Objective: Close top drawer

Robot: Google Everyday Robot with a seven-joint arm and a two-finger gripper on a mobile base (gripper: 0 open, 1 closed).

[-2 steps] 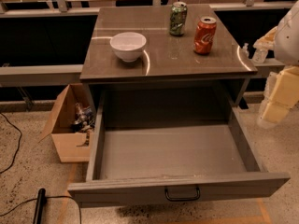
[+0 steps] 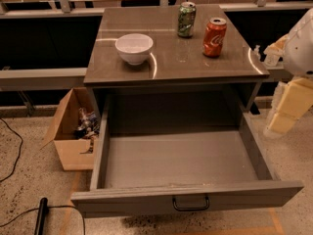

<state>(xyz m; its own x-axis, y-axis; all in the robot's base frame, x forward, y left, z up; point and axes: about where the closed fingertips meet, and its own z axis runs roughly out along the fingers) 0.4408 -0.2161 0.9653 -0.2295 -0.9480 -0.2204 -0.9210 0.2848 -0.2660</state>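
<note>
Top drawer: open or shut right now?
Open: the top drawer is pulled far out, its empty grey interior exposed. The gripper sits right of the cabinet top, away from the handle.

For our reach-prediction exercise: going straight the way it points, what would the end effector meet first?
Probably the cabinet top, at its right edge. The end effector sits just beyond that edge, pointing toward it. Depth is unclear.

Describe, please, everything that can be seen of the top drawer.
The top drawer is wide and deep, plain grey inside and out, with a smooth, matte look. It stands pulled far out from under the tabletop, level, and nothing lies in it. A small dark bail handle hangs at the centre of its front. Nothing touches it: the gripper is away at the right, beside the tabletop's edge.
</note>
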